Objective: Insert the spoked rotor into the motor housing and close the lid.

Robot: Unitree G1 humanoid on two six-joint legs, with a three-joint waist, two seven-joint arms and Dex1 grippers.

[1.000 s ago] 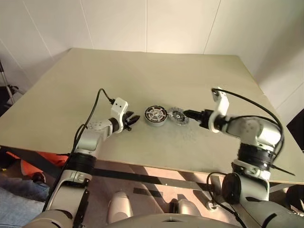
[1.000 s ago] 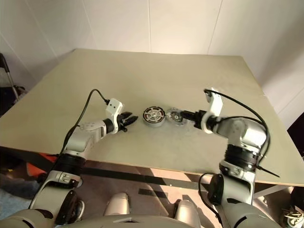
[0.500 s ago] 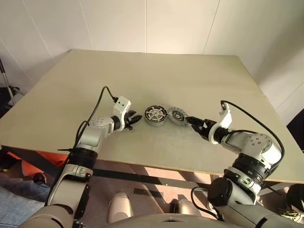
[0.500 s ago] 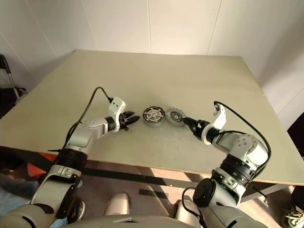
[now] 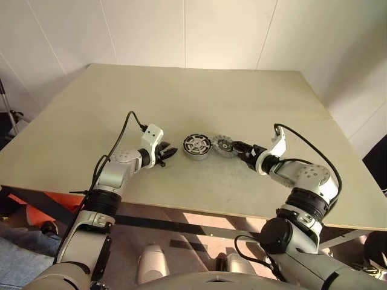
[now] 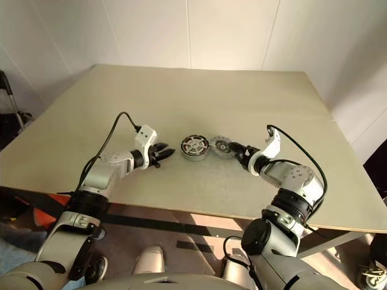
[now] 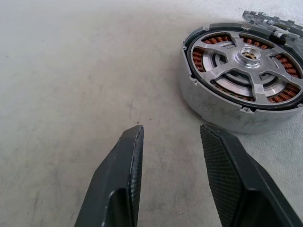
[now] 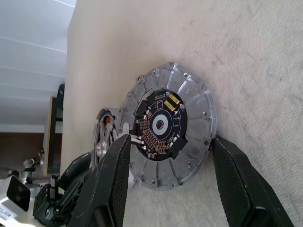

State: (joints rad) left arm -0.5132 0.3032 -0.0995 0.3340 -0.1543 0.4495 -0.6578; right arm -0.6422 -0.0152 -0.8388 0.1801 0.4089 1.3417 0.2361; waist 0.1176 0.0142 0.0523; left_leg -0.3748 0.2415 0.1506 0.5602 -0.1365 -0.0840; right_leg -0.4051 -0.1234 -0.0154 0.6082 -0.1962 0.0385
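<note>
Centrally on tabletop (image 5: 181, 90): housing (image 5: 196, 145), copper windings and spoked silver disc visible inside, upright. Just beside it on robot's right: finned grey disc (image 5: 225, 146) with dark circuit-board centre, lying flat, rims almost touching. Tabletop beige, matte, set against white panelled walls. Right claw (image 8: 165, 156) partly open, fingers (image 8: 111, 182) straddling finned disc's rim; contact unclear, disc not lifted. Left claw (image 7: 168, 142) partly open, empty, low over tabletop, near housing on robot's left, not touching.

Copper-ringed motor housing (image 5: 196, 145) beside notched grey disc (image 5: 224, 146) (both flat).
</note>
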